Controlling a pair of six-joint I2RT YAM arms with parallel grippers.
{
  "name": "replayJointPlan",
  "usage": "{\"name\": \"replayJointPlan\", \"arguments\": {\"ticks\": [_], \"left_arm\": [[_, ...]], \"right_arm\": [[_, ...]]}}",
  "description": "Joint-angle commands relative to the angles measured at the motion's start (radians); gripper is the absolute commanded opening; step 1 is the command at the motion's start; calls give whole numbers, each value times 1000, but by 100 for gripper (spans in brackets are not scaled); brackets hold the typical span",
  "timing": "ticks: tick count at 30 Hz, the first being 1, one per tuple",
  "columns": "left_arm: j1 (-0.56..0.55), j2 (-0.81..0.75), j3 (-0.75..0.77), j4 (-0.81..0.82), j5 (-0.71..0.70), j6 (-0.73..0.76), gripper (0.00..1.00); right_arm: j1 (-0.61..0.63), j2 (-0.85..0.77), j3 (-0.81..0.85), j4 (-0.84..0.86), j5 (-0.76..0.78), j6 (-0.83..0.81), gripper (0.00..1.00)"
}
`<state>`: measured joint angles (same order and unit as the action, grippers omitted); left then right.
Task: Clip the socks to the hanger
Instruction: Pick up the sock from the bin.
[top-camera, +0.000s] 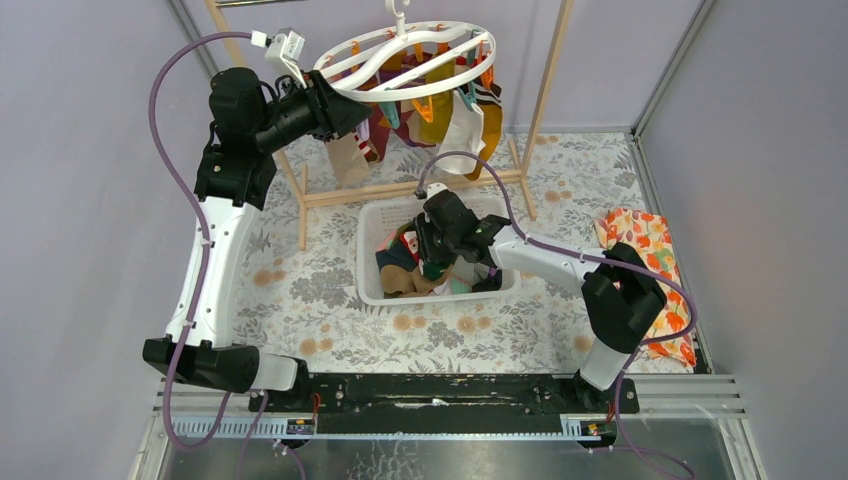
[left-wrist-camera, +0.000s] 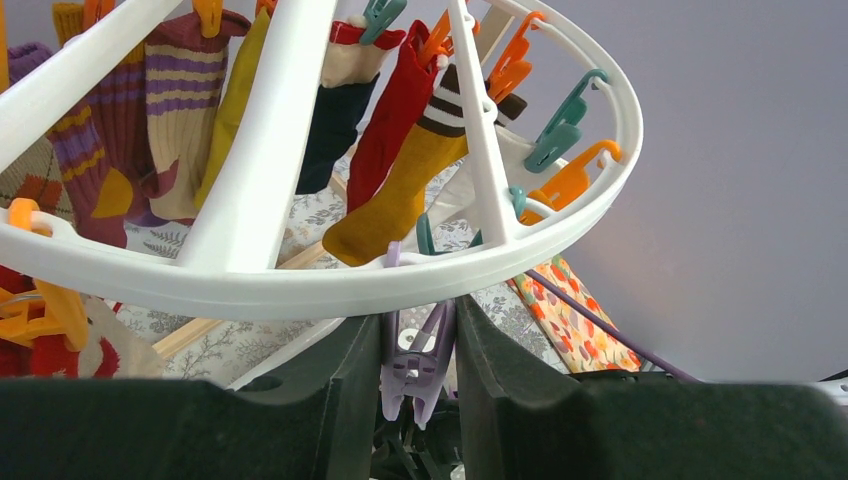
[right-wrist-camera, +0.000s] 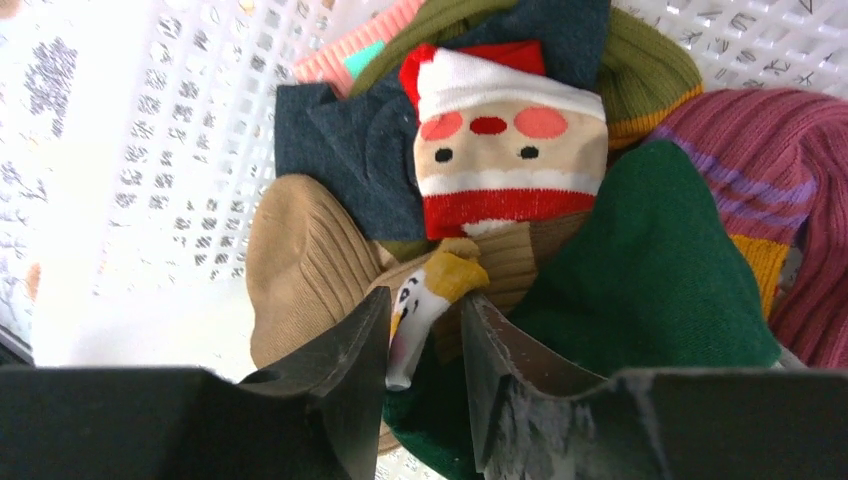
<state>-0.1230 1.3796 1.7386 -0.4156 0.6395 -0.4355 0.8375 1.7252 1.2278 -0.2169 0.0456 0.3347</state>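
The white round hanger (top-camera: 400, 97) hangs from the wooden rack, with several socks (top-camera: 460, 130) clipped to it. In the left wrist view its ring (left-wrist-camera: 300, 280) crosses the frame, with a mustard sock (left-wrist-camera: 400, 200) and a red sock (left-wrist-camera: 395, 110) hanging behind it. My left gripper (top-camera: 360, 110) (left-wrist-camera: 417, 340) is at the ring's near edge, shut on a lilac clip (left-wrist-camera: 417, 365). My right gripper (top-camera: 432, 262) (right-wrist-camera: 425, 320) is down in the basket, closing on a small white and yellow sock (right-wrist-camera: 425, 300). A Santa sock (right-wrist-camera: 500, 150), a dark green sock (right-wrist-camera: 650, 270) and a tan sock (right-wrist-camera: 300, 260) lie around it.
The white slotted basket (top-camera: 365, 250) (right-wrist-camera: 150, 150) stands mid-table under the hanger. The wooden rack's lower bar (top-camera: 410, 188) runs just behind it. An orange floral cloth (top-camera: 650, 260) lies at the right edge. A maroon striped sock (right-wrist-camera: 770, 170) lies in the basket.
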Motion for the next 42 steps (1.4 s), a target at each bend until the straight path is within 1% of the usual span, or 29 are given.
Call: {"name": "replayJointPlan", "arguments": {"ticks": [1, 8, 10, 13, 16, 18, 19, 22, 25, 28, 29, 32, 34, 37, 40, 42], "left_arm": [[5, -21, -5, 2, 24, 12, 0], [6, -23, -5, 1, 25, 13, 0], [5, -25, -6, 1, 25, 15, 0], [5, -28, -10, 1, 25, 17, 0], [6, -26, -10, 2, 26, 15, 0], [6, -27, -10, 1, 27, 15, 0], [5, -27, -10, 2, 26, 16, 0], [5, -27, -8, 0, 29, 15, 0], [5, -22, -4, -2, 36, 10, 0], [7, -20, -7, -1, 44, -2, 0], [7, -17, -7, -2, 51, -8, 0], [7, -15, -8, 3, 78, -34, 0], [6, -13, -8, 6, 104, -49, 0], [6, -11, -8, 14, 141, -72, 0], [7, -10, -13, 31, 179, -102, 0], [7, -12, -25, 51, 199, -129, 0]], "right_arm": [[-8, -22, 8, 103, 30, 58, 37], [-8, 19, 42, 88, 16, 75, 38], [-8, 22, 40, 88, 18, 75, 37], [-9, 11, 23, 102, 33, 77, 27], [-15, -13, 10, 128, 35, 78, 11], [-15, -51, -7, 167, 24, 67, 3], [-15, -80, -21, 197, 10, 59, 0], [-16, -175, -74, 323, -78, 8, 0], [-25, -266, -126, 432, -251, -42, 0], [-50, -343, -170, 538, -437, -38, 0], [-62, -362, -179, 570, -516, -16, 0], [-91, -393, -197, 691, -659, 48, 0], [-108, -398, -194, 777, -725, 99, 0], [-132, -386, -190, 919, -790, 201, 0], [-162, -344, -194, 1146, -835, 356, 0], [-186, -288, -183, 1305, -846, 471, 0]]}}
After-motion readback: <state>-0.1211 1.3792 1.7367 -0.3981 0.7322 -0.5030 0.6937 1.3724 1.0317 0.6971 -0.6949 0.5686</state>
